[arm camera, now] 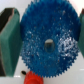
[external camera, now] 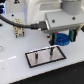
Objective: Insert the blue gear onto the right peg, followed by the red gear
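Observation:
My gripper (external camera: 59, 36) is shut on the blue gear (external camera: 62, 40), which hangs above the white table just beyond the plate's far right corner. In the wrist view the blue gear (arm camera: 47, 42) fills the frame, held on edge between the green pads (arm camera: 8, 44). The red gear (arm camera: 34, 79) peeks out past the blue gear's rim in that view and just above it in the exterior view. The pale, dark-rimmed plate (external camera: 46, 57) carries two thin pins. The right peg (external camera: 51, 49) stands bare, close in front of the held gear.
The other peg (external camera: 36, 54) stands at the plate's left end in the exterior view. A small white and brown fixture (external camera: 19, 33) sits at the exterior view's left, with a black cable (external camera: 15, 22) arching above it.

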Robot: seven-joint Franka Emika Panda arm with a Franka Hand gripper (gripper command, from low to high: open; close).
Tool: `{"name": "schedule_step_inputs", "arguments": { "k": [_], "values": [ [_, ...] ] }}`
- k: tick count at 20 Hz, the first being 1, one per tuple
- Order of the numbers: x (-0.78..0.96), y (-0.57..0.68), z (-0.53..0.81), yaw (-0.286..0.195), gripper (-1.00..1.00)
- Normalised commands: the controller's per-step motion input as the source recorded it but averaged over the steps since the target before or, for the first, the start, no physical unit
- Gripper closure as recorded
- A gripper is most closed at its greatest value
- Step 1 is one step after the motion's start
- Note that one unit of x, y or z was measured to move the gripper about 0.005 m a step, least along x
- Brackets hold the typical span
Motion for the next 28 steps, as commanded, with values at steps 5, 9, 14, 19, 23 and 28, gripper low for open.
{"name": "schedule_step_inputs", "arguments": {
  "k": [5, 9, 14, 19, 23, 28],
  "values": [
    [0.32, -0.15, -0.07, 0.000, 1.00],
    [0.03, -0.05, -0.02, 0.000, 1.00],
    [0.01, -0.05, 0.11, 0.000, 1.00],
    [0.04, -0.07, 0.33, 0.000, 1.00],
    [0.02, -0.03, 0.26, 0.000, 1.00],
    [0.07, -0.09, 0.20, 0.000, 1.00]
  ]
}}
